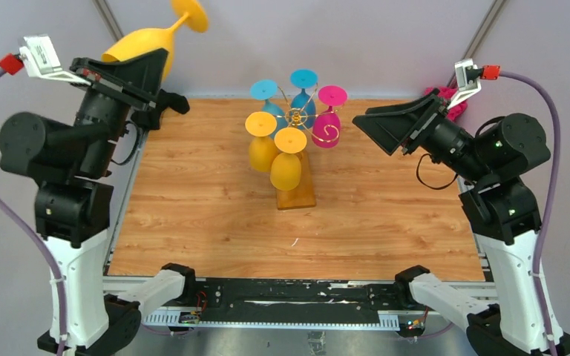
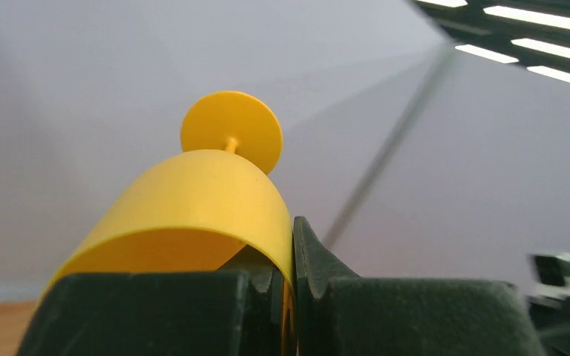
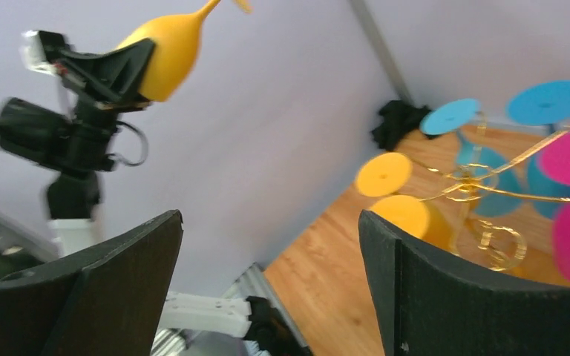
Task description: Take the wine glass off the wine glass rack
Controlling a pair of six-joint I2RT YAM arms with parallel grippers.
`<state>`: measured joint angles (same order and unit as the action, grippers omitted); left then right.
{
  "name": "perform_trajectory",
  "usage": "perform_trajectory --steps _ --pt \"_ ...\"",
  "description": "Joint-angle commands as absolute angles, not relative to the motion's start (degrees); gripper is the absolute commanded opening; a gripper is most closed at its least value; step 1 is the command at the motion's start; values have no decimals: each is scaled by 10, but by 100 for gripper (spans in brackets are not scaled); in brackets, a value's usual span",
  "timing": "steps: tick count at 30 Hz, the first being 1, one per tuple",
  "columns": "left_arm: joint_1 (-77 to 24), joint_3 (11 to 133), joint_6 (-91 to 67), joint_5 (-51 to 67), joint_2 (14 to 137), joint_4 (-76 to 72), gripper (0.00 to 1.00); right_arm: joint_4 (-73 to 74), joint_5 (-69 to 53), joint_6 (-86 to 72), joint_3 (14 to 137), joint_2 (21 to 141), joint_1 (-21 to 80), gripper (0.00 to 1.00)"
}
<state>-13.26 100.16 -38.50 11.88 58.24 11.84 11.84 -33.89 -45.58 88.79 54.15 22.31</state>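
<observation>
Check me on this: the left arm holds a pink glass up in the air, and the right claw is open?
Not quite: the glass in the left gripper is yellow, not pink, as the left wrist view shows. The rest is right.

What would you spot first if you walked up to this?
A yellow glass is held high in the air at the far left, its bowl pinched in the left tool. Next comes the gold rack in the middle of the table, with five bright glasses hanging upside down. The right tool is open beside it.
</observation>
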Motion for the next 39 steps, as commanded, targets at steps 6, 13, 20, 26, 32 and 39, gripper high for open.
perform_trajectory --steps 6,13,20,26,32,39 --pt "-131 1148 -161 -190 825 631 0 402 -186 -289 939 573 213 92" --pt "-109 1171 -150 -168 995 700 0 411 -207 -279 910 593 181 83" --pt "-68 1249 -152 -104 1141 696 0 393 -268 -282 882 616 110 83" --pt "-25 1313 -146 -49 1238 660 0 335 -335 -301 837 631 69 81" --pt "-5 1343 -149 -27 1315 656 0 327 -333 -297 840 653 63 80" --pt "-4 1322 -146 -35 1309 638 12 304 -362 -306 819 641 62 83"
